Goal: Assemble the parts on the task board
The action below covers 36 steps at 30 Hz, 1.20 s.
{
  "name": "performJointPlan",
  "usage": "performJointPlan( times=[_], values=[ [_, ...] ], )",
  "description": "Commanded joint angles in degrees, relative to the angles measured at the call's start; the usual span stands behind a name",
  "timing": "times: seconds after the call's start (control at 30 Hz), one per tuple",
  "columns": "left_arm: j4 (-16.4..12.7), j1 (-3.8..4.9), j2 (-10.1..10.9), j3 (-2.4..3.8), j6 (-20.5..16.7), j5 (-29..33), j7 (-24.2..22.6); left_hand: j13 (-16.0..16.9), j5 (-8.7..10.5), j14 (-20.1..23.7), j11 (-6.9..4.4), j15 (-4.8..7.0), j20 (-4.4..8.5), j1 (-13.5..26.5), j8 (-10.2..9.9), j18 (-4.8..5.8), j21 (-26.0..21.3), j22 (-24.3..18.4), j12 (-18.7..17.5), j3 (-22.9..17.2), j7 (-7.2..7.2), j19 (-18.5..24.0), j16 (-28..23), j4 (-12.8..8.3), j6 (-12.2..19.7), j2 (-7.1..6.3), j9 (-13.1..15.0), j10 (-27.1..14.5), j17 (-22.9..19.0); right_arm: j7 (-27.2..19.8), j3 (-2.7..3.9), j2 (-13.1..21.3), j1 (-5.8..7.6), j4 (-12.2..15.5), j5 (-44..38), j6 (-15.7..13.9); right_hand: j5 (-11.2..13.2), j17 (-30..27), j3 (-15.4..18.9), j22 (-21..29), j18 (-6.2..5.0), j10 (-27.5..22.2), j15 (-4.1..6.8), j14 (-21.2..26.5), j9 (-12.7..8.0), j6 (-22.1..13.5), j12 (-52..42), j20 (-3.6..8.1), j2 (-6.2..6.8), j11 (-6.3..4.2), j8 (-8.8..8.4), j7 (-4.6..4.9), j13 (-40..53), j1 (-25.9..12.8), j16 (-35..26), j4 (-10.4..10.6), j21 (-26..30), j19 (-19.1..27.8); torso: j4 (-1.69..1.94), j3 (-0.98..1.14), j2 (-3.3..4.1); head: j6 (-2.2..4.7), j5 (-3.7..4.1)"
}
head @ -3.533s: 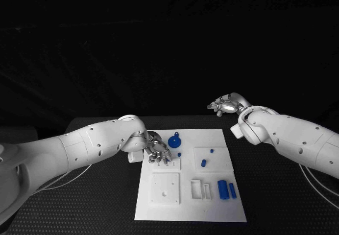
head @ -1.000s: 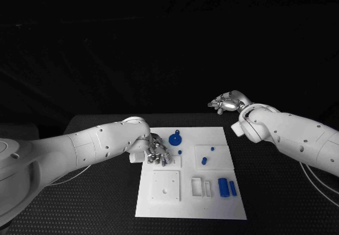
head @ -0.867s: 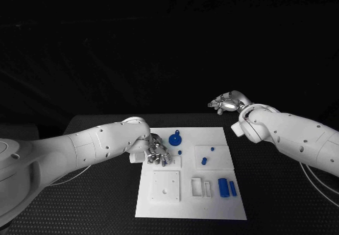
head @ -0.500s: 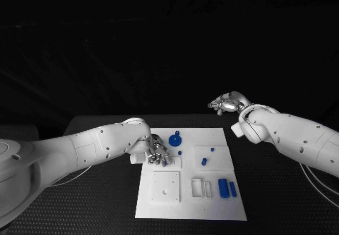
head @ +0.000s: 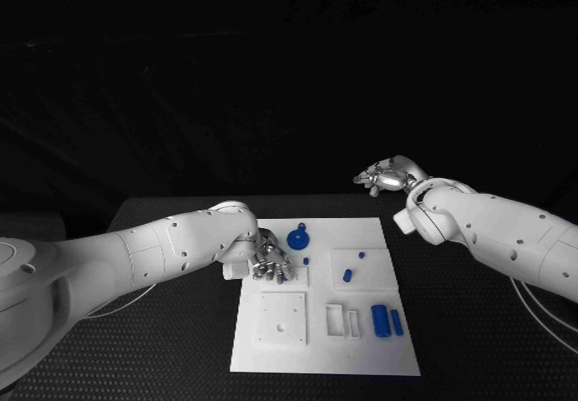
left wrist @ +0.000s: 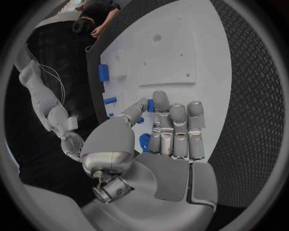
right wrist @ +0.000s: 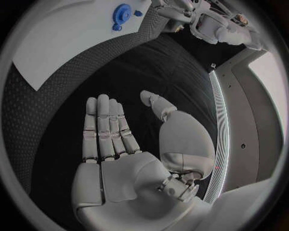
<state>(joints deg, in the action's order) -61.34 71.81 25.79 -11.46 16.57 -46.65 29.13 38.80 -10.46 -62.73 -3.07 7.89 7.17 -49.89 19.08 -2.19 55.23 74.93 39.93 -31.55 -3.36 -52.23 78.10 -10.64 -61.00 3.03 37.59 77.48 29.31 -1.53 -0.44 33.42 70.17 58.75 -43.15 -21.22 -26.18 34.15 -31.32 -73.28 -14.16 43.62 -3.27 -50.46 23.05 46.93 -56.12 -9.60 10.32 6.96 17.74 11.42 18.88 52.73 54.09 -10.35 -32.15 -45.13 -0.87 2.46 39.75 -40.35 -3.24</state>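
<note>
The white task board [head: 367, 355] lies in the middle of the table. My left hand [head: 267, 263] hovers over its left edge, fingers straight and side by side [left wrist: 175, 130], holding a small blue peg between thumb and index finger. Just beside these fingers stands another small blue peg [head: 306, 261]. A round blue part [head: 299, 241] sits near the board's far edge. Another peg [head: 347, 274] and a blue dot [head: 362, 253] lie on the raised right block. Two blue cylinders [head: 387, 321] rest at the near right. My right hand [head: 386, 177] is raised beyond the board's far right corner, flat and empty [right wrist: 114, 144].
A white square plate with holes [head: 283, 317] and two upright white slots [head: 342, 322] occupy the board's near half. Black textured table [head: 469, 334] surrounds the board on all sides. From the right wrist, the board's corner [right wrist: 60, 33] and the round part [right wrist: 122, 10] show.
</note>
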Motion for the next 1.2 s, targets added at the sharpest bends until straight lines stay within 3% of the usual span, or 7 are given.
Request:
performJointPlan(
  times=[0.03,0.13,0.37,0.47,0.57,0.87,1.2],
  values=[
    [0.4,-0.04,-0.1,-0.01,-2.5,-1.6,0.1,0.1,-0.01,-0.3,0.06,0.85,6.63,0.6,-0.4,0.41,0.3,1.0,0.4,-2.8,0.03,-0.4,0.3,-0.5,0.3,0.1,0.0,-0.1,0.0,-0.6,0.01,0.0,-0.01,0.1,-0.1,0.7,-0.3,-0.1,0.3,-0.1,-0.84,-0.4,0.04,0.4,-0.1,-0.4,-0.3,-0.35,0.02,-0.09,0.12,0.08,-0.1,-0.4,0.2,-0.2,0.2,0.1,0.02,-0.01,0.0,-0.06,0.01],
    [0.5,-0.04,-0.1,-0.01,-2.6,-1.7,0.3,0.1,0.0,-0.3,0.03,0.89,6.66,0.9,-0.4,0.39,0.3,1.1,0.4,-2.6,0.06,-0.4,0.3,-0.2,0.2,-0.29,0.0,-0.1,0.0,-0.6,0.01,0.0,-0.01,0.1,-0.1,0.7,-0.3,-0.1,0.3,-0.1,-0.84,-0.4,0.04,0.4,-0.1,-0.4,-0.3,-0.35,0.03,-0.09,0.12,0.08,-0.1,-0.4,0.3,-0.2,0.2,0.1,0.04,-0.01,0.0,-0.07,0.01],
    [0.6,-0.04,0.0,-0.01,-3.3,-3.0,0.4,0.1,1.29,-0.4,-0.01,0.99,6.76,3.0,-0.6,0.3,0.3,1.0,0.5,-1.8,0.11,-0.5,0.3,1.6,0.4,-2.75,0.0,-0.1,-0.1,-0.7,0.01,0.0,-0.01,0.0,-0.1,0.7,-0.3,-0.1,0.3,-0.1,-0.84,-0.4,0.04,0.4,-0.1,-0.4,-0.3,-0.35,0.04,-0.09,0.12,0.08,-0.1,-0.4,0.3,-0.2,0.2,0.1,0.04,-0.02,0.01,-0.02,-0.01],
    [0.5,-0.04,0.1,-0.01,-3.4,-3.1,0.4,0.2,5.25,-0.4,-0.12,1.09,6.89,5.0,-0.6,0.16,0.2,1.0,0.5,-1.2,0.17,-0.5,0.3,3.4,0.4,-4.72,0.0,-0.2,-0.1,-0.7,0.01,0.0,-0.01,0.0,-0.1,0.7,-0.3,-0.1,0.3,-0.1,-0.84,-0.4,0.03,0.4,-0.1,-0.4,-0.3,-0.36,0.05,-0.09,0.12,0.08,-0.1,-0.4,0.3,-0.2,0.2,0.1,0.04,0.0,0.0,0.04,0.04],
    [0.5,-0.04,0.1,0.0,-3.3,-3.1,0.3,0.2,6.47,-0.4,-0.15,1.17,6.99,6.0,-0.7,0.05,0.1,1.0,0.6,-1.2,0.22,-0.5,0.3,4.5,0.4,-6.18,0.0,-0.3,-0.1,-0.7,0.01,0.0,-0.02,0.0,-0.1,0.7,-0.3,-0.1,0.3,-0.1,-0.84,-0.4,0.03,0.5,-0.1,-0.4,-0.3,-0.36,0.05,-0.09,0.12,0.08,-0.1,-0.4,0.3,-0.2,0.2,0.1,0.02,-0.02,0.0,0.01,0.05],
    [0.3,-0.06,0.2,0.0,-3.1,-3.0,0.1,0.3,7.58,-0.3,-0.2,1.23,7.09,7.3,-0.7,-0.07,0.1,1.0,0.7,-1.0,0.26,-0.5,0.4,6.1,0.4,-9.14,0.2,-0.4,-0.1,-0.7,0.01,0.0,-0.03,0.0,-0.1,0.8,-0.3,-0.1,0.3,-0.1,-0.84,-0.4,0.03,0.5,-0.1,-0.4,-0.3,-0.36,0.07,-0.09,0.11,0.09,-0.2,-0.4,0.3,-0.2,0.2,0.1,0.02,0.01,-0.01,-0.01,0.15],
    [-1.0,-0.07,1.4,0.1,-3.9,-2.9,0.1,0.4,7.62,-0.2,-0.21,1.25,7.13,7.4,-0.6,-0.15,0.1,1.0,0.8,-1.1,0.27,-0.5,0.4,6.7,0.5,-10.81,0.3,-0.5,-0.1,-0.7,0.01,0.1,-0.04,0.0,-0.1,0.8,-0.3,-0.1,0.3,-0.1,-0.84,-0.4,0.02,0.5,-0.1,-0.5,-0.3,-0.36,0.07,-0.08,0.1,0.1,-0.2,-0.4,0.3,-0.2,0.3,0.2,0.0,-0.01,-0.02,0.11,0.08]
  ],
)
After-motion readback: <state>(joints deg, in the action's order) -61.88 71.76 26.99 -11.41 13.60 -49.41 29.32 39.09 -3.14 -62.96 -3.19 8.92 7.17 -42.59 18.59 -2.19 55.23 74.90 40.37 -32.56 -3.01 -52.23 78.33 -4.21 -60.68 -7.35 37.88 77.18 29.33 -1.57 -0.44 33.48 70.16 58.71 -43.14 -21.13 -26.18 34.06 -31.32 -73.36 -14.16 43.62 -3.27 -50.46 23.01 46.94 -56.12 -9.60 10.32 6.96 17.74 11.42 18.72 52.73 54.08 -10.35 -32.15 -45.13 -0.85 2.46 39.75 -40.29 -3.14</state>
